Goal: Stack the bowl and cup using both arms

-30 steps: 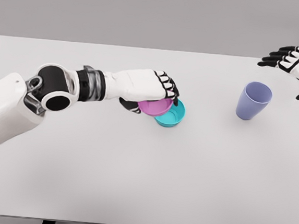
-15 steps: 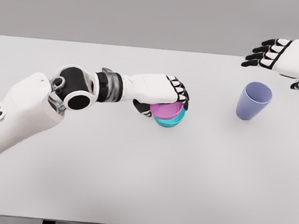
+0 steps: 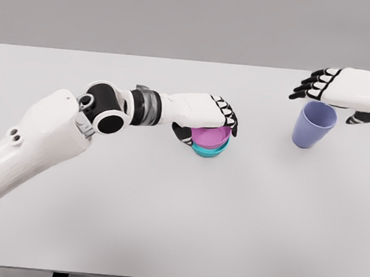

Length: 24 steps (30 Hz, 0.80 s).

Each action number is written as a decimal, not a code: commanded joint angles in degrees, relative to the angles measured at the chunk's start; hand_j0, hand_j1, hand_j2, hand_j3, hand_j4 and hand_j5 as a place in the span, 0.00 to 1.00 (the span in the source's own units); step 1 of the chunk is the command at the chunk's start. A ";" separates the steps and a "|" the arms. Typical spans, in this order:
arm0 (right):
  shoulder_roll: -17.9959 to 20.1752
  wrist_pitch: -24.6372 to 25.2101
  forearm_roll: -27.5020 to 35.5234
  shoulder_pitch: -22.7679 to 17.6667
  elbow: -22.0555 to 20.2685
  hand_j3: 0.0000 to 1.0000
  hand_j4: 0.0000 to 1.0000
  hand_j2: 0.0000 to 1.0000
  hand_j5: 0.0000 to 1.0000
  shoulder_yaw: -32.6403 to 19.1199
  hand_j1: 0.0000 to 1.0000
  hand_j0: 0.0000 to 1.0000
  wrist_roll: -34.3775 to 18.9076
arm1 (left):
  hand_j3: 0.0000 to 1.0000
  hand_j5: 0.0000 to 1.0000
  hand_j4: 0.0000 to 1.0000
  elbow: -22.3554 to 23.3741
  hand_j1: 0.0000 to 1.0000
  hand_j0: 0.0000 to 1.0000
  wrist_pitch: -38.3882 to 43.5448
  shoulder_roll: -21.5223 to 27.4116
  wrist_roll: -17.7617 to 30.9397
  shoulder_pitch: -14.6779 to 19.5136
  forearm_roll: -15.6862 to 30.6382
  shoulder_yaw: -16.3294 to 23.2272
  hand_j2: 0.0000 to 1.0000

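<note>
arms white | elbow joint [image 3: 109, 123] black | hand [image 3: 203, 111] white, black fingertips

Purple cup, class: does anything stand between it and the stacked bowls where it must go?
Nothing stands on the table between the purple cup and the pink bowl, but the left hand covers that bowl from above.

White table [image 3: 165, 221], plain matte top, gray wall behind. On it: teal bowl [image 3: 204, 151] near centre, lavender cup [image 3: 312, 124] upright, well apart to the right. Dark legs show below front edge.
</note>
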State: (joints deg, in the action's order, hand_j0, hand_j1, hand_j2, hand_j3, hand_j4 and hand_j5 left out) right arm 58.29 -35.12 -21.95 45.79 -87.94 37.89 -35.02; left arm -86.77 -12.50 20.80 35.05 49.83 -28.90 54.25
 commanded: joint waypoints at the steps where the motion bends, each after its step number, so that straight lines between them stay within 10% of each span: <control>1: -0.99 0.12 0.16 0.00 3.12 1.00 1.00 1.00 1.00 2.80 1.00 1.00 0.02 | 0.68 0.68 0.68 0.37 0.68 0.68 0.11 -0.15 -0.05 0.00 0.16 0.15 0.68; 14: -2.48 0.12 -0.63 1.23 6.38 1.00 1.00 1.00 1.00 6.14 1.00 1.00 0.02 | 0.71 0.71 0.71 1.34 0.71 0.71 0.02 -0.06 -0.05 0.00 0.16 0.15 0.71; 17: -3.89 0.12 -1.16 2.99 8.49 1.00 1.00 1.00 1.00 7.11 1.00 1.00 0.02 | 0.97 0.97 0.97 1.34 0.97 0.97 0.02 0.03 -0.05 0.00 0.16 0.15 0.97; 24: -4.24 0.12 -1.25 4.22 10.24 1.00 1.00 1.00 1.00 8.60 1.00 1.00 0.02 | 1.00 1.00 1.00 1.25 1.00 1.00 0.02 0.12 -0.05 -0.09 0.24 0.06 1.00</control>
State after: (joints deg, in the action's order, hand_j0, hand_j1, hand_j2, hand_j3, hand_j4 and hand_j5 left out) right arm 54.11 -35.14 -23.34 50.18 -78.25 46.32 -35.02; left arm -85.48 -12.57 20.84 35.03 49.75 -28.82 54.37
